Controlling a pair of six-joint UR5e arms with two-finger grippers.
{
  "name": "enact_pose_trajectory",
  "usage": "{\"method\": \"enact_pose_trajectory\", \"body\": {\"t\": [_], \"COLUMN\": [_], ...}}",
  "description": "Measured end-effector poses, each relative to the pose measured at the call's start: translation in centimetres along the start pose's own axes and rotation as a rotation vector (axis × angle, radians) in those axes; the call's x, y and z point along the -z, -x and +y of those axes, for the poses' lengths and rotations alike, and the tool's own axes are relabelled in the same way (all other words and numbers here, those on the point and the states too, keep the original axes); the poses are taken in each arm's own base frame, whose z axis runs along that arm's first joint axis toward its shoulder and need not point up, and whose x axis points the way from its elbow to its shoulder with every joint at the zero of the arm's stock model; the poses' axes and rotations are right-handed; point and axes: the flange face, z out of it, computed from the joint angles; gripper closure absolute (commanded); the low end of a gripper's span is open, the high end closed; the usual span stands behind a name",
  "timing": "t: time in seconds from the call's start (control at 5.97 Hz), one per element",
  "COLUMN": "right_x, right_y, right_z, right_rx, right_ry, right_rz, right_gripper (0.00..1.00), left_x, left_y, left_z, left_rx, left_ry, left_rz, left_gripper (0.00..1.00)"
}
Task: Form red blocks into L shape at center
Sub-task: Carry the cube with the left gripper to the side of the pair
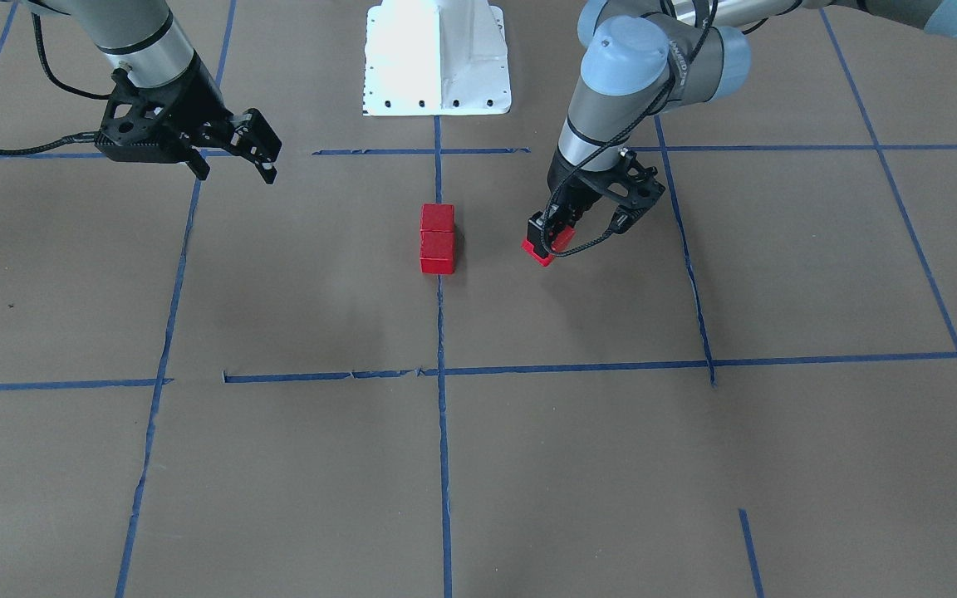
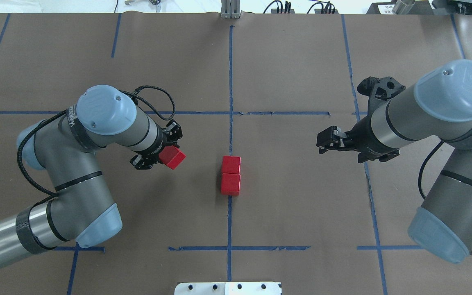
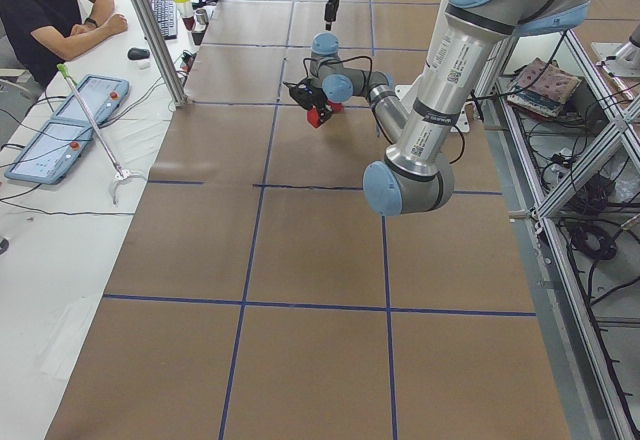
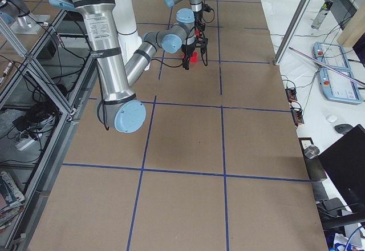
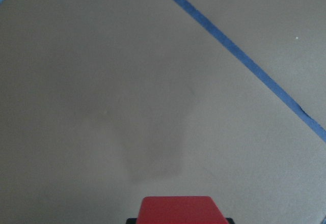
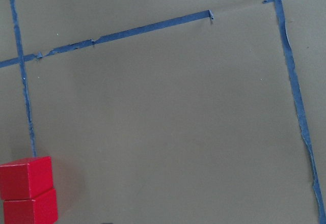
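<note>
Left gripper (image 1: 549, 239) clamps one block (image 1: 537, 252) between its fingers, toward the table's left from the centre line (image 2: 230, 135). Two blocks (image 2: 230, 175) touch in a row on that line. Right gripper (image 1: 233, 170) is spread, empty.

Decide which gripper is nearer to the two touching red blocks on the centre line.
Left. The left gripper, shut on a third block, sits beside the pair on the robot's left; the right gripper, open, is farther off on the other side.
</note>
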Motion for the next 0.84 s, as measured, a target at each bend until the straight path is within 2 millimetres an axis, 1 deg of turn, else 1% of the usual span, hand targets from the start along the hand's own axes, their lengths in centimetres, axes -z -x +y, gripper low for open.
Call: {"method": "enact_pose_trajectory", "body": {"t": [0.17, 0.34, 0.67, 0.84], "right_x": [0.0, 0.0, 0.0, 0.0], "right_y": [0.0, 0.0, 0.1, 0.1], "right_z": [0.0, 0.0, -0.1, -0.1], "right_rx": [0.0, 0.0, 0.0, 0.0], "right_ry": [-0.001, -0.002, -0.003, -0.003], "right_rz": [0.0, 0.0, 0.0, 0.0], "right_gripper": [0.0, 0.0, 0.0, 0.0], "left_x": [-0.5, -1.3, -3.4, -4.4], "left_y": [-0.4, -0.9, -2.2, -3.4], "left_z": [2.1, 3.7, 4.6, 5.2], "left_rx": [0.185, 0.337, 0.536, 0.595], "left_ry": [-0.013, -0.03, -0.074, -0.089], "left_rz": [-0.009, -0.029, -0.06, -0.067], "left_gripper": [1.0, 1.0, 0.98, 0.98]}}
